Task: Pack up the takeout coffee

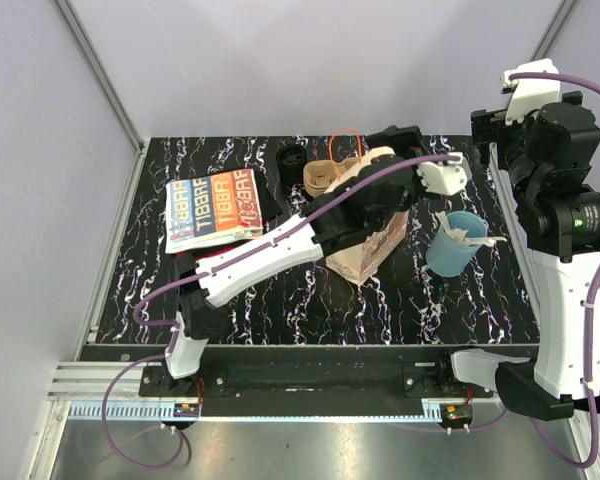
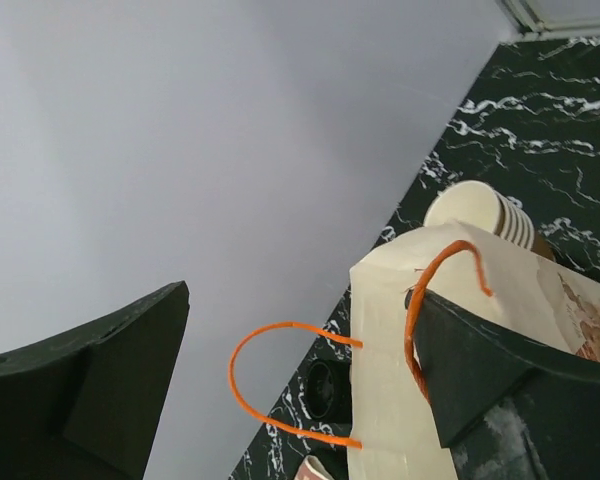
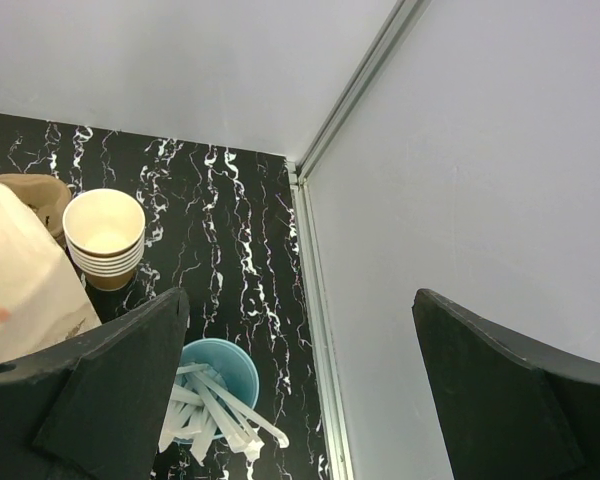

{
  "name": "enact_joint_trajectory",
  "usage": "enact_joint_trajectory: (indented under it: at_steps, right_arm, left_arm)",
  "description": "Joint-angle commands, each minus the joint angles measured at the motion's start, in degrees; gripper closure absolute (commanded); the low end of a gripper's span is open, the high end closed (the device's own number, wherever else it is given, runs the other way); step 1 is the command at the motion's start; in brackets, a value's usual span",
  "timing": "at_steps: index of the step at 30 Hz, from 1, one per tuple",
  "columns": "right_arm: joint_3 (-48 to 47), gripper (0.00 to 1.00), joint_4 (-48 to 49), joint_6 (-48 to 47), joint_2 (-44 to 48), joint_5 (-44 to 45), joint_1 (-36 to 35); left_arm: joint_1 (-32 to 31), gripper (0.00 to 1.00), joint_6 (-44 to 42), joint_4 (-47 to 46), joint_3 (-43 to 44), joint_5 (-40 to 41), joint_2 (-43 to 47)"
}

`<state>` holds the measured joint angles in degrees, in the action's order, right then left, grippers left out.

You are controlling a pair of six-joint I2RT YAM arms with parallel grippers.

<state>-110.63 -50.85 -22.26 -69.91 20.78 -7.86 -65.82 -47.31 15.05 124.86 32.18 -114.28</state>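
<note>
The takeout coffee does not show in any view. A tan paper bag point(image 1: 370, 250) with orange handles point(image 2: 242, 370) stands mid-table. My left gripper point(image 1: 398, 140) hovers over the bag's far top edge, open with nothing between its fingers point(image 2: 300, 290). Its right finger point(image 2: 480, 370) overlaps the bag point(image 2: 400, 380), and one orange handle curves past that fingertip. My right gripper point(image 1: 490, 125) is raised high at the back right, open and empty point(image 3: 302, 292). The bag's corner point(image 3: 10, 280) shows at the left of the right wrist view.
A stack of lidless paper cups point(image 3: 105, 240) stands behind the bag point(image 2: 480, 210). A light blue cup of white stirrers point(image 1: 455, 243) is right of it point(image 3: 215, 385). A black round thing point(image 1: 292, 158) and a tan paper item point(image 1: 325, 175) sit at the back. Orange-and-blue packets point(image 1: 215, 208) lie left.
</note>
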Motion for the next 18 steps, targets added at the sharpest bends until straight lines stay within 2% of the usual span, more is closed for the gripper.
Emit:
enact_joint_trajectory:
  at_steps: [1, 4, 8, 12, 18]
  right_arm:
    - [-1.0, 0.00, 1.3, 0.6, 0.8, -1.1, 0.3]
    - [-1.2, 0.00, 1.2, 0.6, 0.8, -1.3, 0.3]
    - [-2.0, 0.00, 0.8, 0.8, 0.0, -1.9, 0.2]
    - [-4.2, 0.00, -0.3, 1.6, -1.5, -3.2, 0.3]
    - [-4.5, 0.00, -0.8, 2.0, -1.8, -4.3, 0.3]
  left_arm:
    - [1.5, 0.01, 0.6, -0.6, 5.6, 4.5, 7.0]
    - [4.2, 0.01, 2.1, 1.8, 4.1, 7.0, 11.7]
    - [9.7, 0.01, 9.5, 7.3, -4.7, 4.7, 17.8]
    - [9.3, 0.01, 11.3, 8.6, -10.7, 2.5, 19.0]
    - [9.5, 0.01, 13.6, 9.8, -15.1, 1.1, 19.7]
